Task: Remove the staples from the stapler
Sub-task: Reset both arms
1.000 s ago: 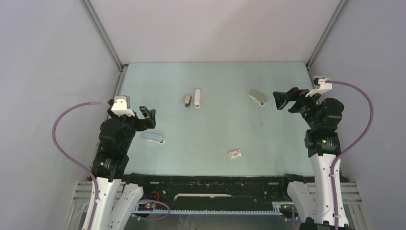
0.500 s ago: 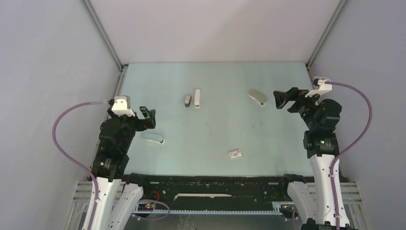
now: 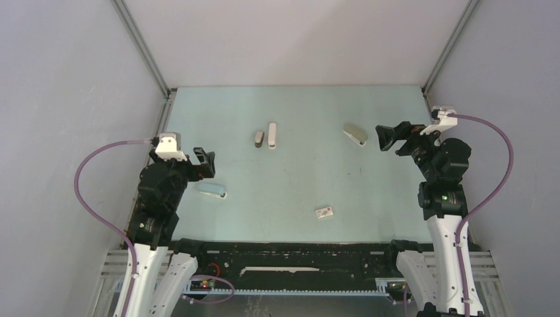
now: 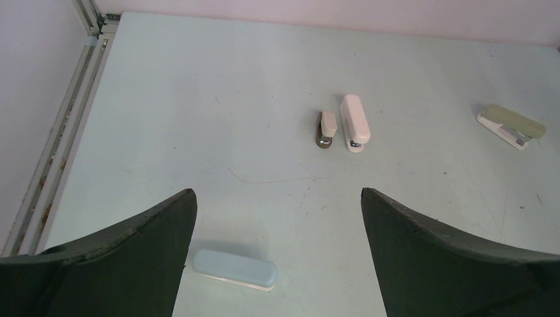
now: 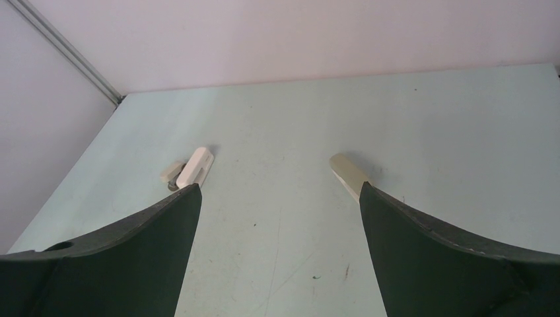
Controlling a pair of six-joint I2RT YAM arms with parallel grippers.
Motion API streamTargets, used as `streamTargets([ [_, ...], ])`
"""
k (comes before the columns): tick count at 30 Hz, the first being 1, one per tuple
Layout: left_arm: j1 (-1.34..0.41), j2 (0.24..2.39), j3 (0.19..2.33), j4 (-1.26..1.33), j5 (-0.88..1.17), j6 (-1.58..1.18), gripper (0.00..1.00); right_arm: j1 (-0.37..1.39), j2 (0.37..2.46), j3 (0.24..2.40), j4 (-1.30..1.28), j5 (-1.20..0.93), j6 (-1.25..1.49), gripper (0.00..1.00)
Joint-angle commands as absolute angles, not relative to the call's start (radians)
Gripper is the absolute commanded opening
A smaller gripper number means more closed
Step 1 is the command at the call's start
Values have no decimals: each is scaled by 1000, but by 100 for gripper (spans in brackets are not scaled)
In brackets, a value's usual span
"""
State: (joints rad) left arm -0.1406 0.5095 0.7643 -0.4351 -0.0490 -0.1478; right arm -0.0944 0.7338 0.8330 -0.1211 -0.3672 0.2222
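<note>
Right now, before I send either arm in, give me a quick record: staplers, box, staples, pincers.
target: small grey-beige stapler, far centre, beside the slim white stapler
other staplers: olive stapler far right; light blue stapler just ahead of the left arm
box: small printed box, near centre-right
staples: none visible
left pincer: open, empty, above the table
right pincer: open, empty, facing the olive stapler

The green stapler (image 5: 348, 173) has its near end hidden behind a finger (image 5: 455, 257) of the right gripper (image 5: 279, 187). The small stapler (image 5: 170, 174) peeks from behind the white stapler (image 5: 196, 165). The words on the little box (image 3: 324, 212) are too small to read.
</note>
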Motion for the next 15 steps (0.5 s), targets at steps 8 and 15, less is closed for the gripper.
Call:
streamTargets([
  [8, -131, 505, 748, -410, -60, -120, 100, -80, 717, 834, -75, -337, 216, 100],
  [15, -132, 502, 748, -410, -61, -120, 100, -80, 718, 834, -75, -333, 215, 100],
])
